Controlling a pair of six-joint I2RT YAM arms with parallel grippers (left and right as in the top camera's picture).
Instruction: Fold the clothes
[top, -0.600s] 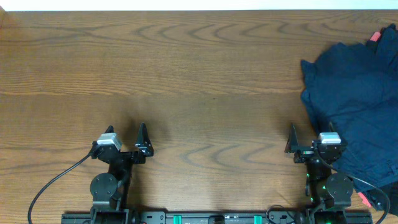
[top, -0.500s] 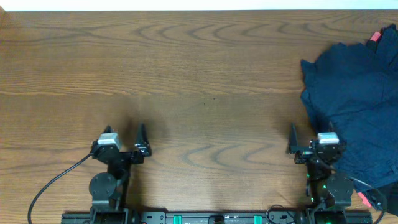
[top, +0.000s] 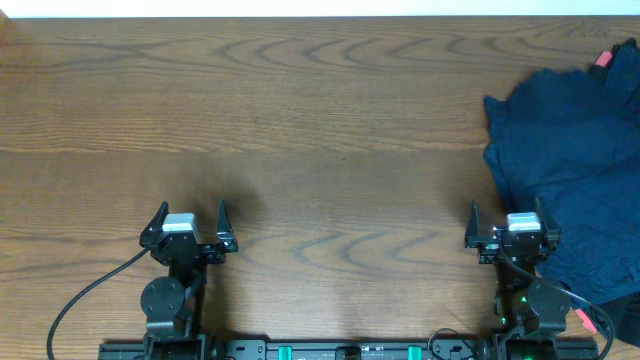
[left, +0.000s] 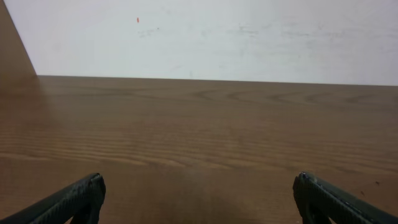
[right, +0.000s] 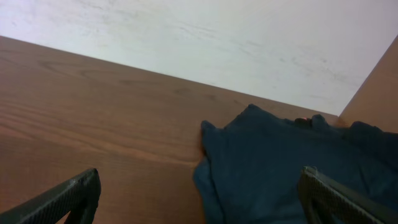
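Overhead: crumpled navy garment (top: 570, 140) heaped at the right edge of the table (top: 320, 120), partly out of frame. Left gripper (top: 190, 214) and right gripper (top: 506, 212) both spread wide, empty. Left wrist: bare wood only. Right wrist: cloth ahead, rightward. Likely light and limp; pinch a hem corner.

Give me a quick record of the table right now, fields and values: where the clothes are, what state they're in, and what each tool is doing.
clothes: navy clothes, one crumpled heap, not folded
location: right side of the wooden table, running past the right edge of the overhead view
left arm: left tool open, empty, over bare wood at the near left
right arm: right tool open, empty, at the heap's near left margin
contact: none by the left tool; cannot tell for the right
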